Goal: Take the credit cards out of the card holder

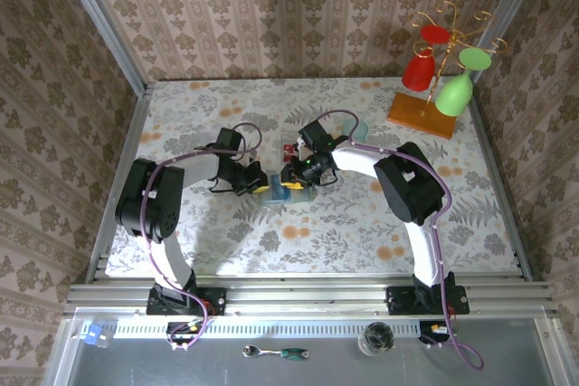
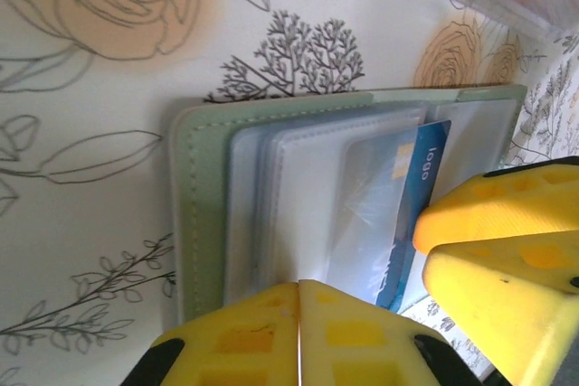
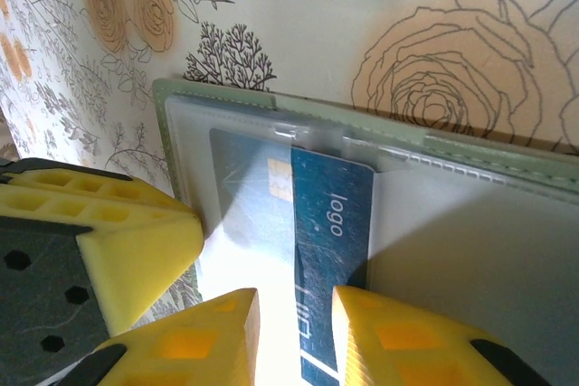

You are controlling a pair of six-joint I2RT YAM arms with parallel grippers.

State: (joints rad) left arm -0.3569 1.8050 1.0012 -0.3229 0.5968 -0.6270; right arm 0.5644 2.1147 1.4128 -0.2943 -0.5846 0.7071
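Evidently mid-extraction, you had the left hand [image 2: 298,327] pressed together over the card holder [image 2: 194,223], the right hand [image 3: 294,341] astride the blue card [image 3: 330,214], its grip unclear; next needed a straight pull

Wine-glass rack [image 1: 422,116] far right; ratchet [image 1: 271,351], glass jar [image 1: 375,339] near edge.
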